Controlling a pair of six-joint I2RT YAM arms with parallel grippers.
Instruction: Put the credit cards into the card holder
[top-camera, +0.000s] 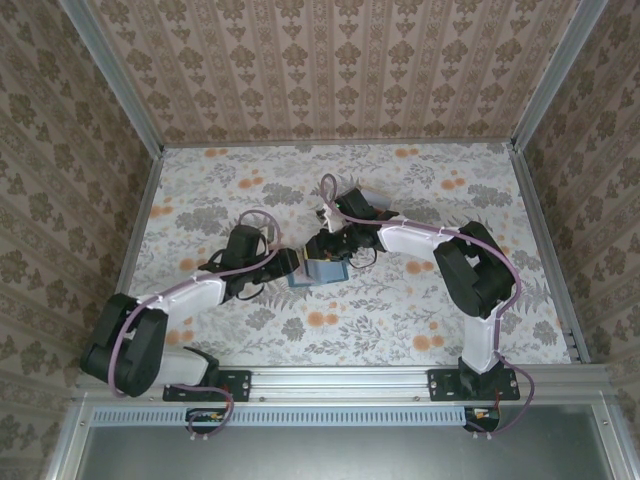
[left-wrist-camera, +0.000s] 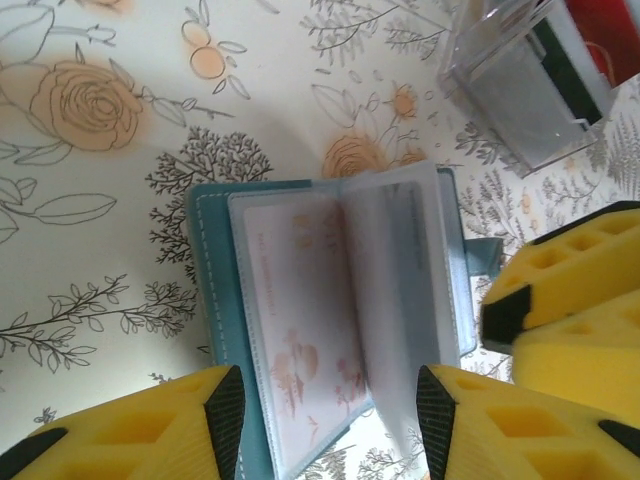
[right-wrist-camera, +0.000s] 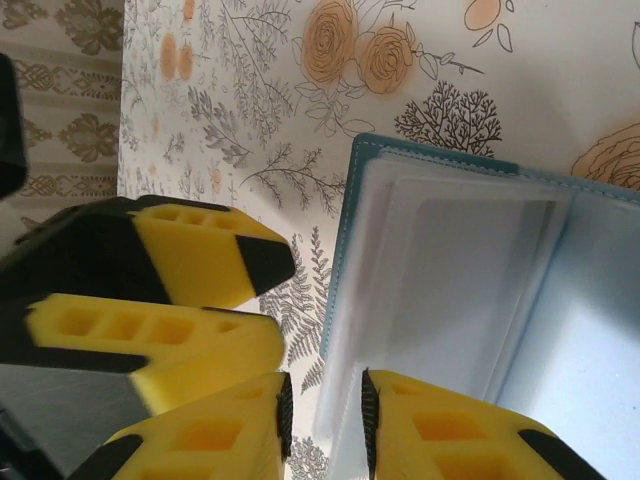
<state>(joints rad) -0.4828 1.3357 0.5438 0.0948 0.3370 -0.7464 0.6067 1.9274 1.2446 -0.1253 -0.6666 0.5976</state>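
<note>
We find the card holder (left-wrist-camera: 330, 300) lying open on the counter (left-wrist-camera: 100, 200), just ahead of the left gripper (left-wrist-camera: 330, 405), its near end between the fingers. One edge reaches between the right gripper's (right-wrist-camera: 325, 410) fingers. A box (left-wrist-camera: 520, 110) lies beyond, to the left gripper's right.

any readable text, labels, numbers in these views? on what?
None can be read.
Pale card in the card holder sleeve: a faint reddish line of print along its edge, too blurred to read.
Red card at the clear box: no legible marking.
</note>
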